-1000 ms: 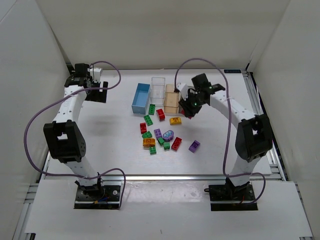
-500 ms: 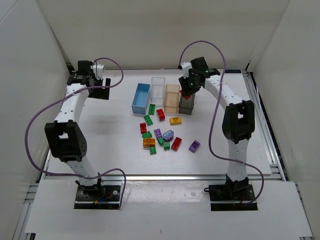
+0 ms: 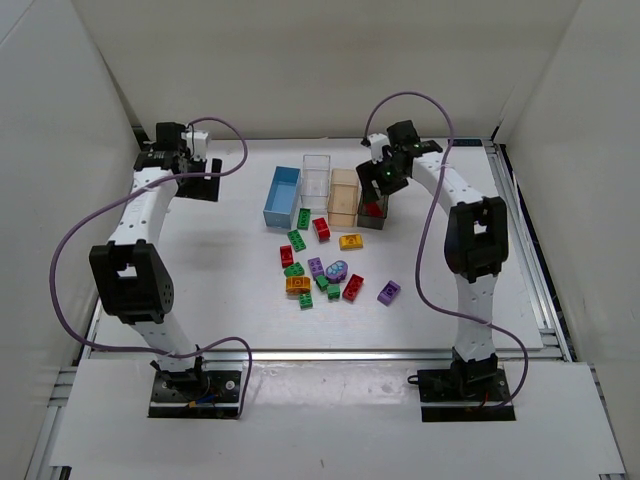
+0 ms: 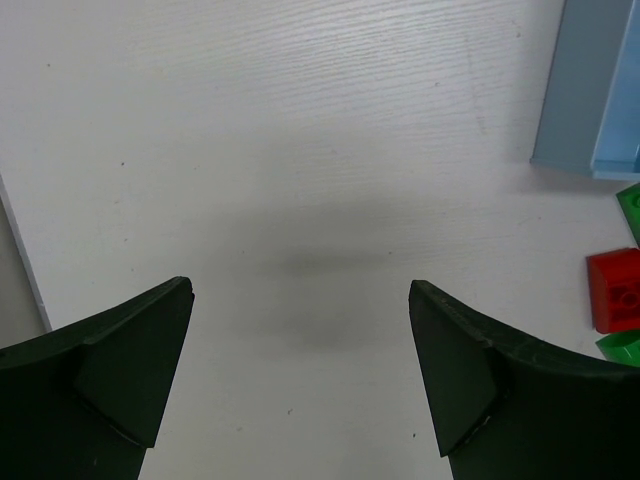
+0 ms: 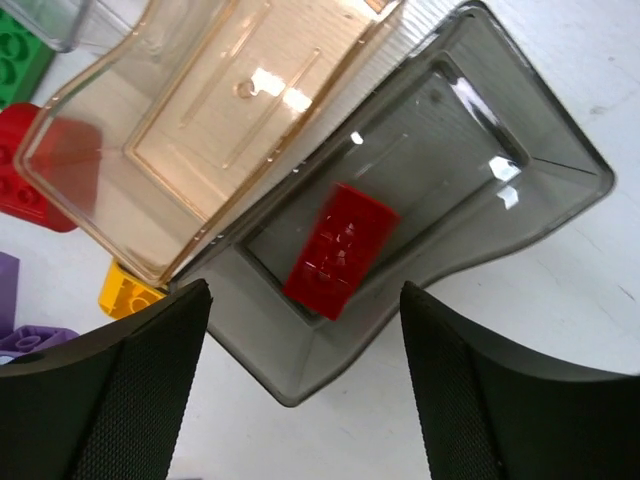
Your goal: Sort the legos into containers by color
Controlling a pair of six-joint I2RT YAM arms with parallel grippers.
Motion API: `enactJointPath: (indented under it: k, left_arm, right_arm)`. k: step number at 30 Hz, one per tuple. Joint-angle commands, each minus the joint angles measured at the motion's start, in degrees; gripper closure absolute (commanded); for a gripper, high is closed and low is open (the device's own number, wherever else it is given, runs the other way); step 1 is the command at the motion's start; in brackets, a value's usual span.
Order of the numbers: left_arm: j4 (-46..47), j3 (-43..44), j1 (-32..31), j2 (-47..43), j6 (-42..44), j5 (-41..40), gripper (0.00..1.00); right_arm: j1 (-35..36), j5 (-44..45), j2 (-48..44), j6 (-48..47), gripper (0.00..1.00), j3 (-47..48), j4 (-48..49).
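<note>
Four containers stand in a row: light blue bin (image 3: 282,197), clear bin (image 3: 316,178), peach bin (image 3: 343,197), dark grey bin (image 3: 373,212). My right gripper (image 3: 385,180) hangs open above the grey bin (image 5: 540,160). A red lego (image 5: 342,250) lies flat on that bin's floor, free of the fingers. The peach bin (image 5: 220,110) is empty. Loose legos lie in front of the bins: red (image 3: 321,228), yellow (image 3: 351,241), green (image 3: 296,240), purple (image 3: 389,292) and several more. My left gripper (image 4: 300,285) is open over bare table, left of the blue bin (image 4: 590,90).
White walls enclose the table on three sides. A metal rail (image 3: 510,190) runs along the right edge. In the left wrist view a red lego (image 4: 615,290) and a green one (image 4: 630,200) show at the right border. A yellow lego (image 5: 125,292) lies beside the peach bin.
My right gripper swung from in front of the bins to above the grey bin, then opened; the red lego it carried now lies in that bin. The left arm barely moved.
</note>
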Motion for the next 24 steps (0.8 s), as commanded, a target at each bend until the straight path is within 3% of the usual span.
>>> enactJointPath:
  k: [1, 7, 12, 16, 24]
  left_arm:
    - [-0.5, -1.5, -1.1, -3.1, 0.6, 2.6, 0.01]
    - [0.7, -5.6, -1.5, -5.4, 1.3, 3.2, 0.0]
    - [0.7, -6.6, -1.5, -5.5, 2.0, 3.6, 0.01]
    - [1.0, -6.1, -3.3, -4.8, 2.6, 4.2, 0.0]
    - [0.3, -5.5, -4.8, -3.6, 3.2, 4.3, 0.01]
  right_arm:
    - [0.7, -3.6, -3.6, -0.3, 0.19, -0.8, 0.1]
    - [1.2, -14.6, -14.8, -11.3, 0.21, -7.2, -4.8]
    - [1.4, -26.9, -26.8, -35.1, 0.23, -23.6, -13.3]
    - [1.7, -30.5, -29.1, -49.6, 0.23, -30.4, -17.9]
    - [7.0, -28.8, -24.4, -62.0, 0.23, -32.9, -12.7]
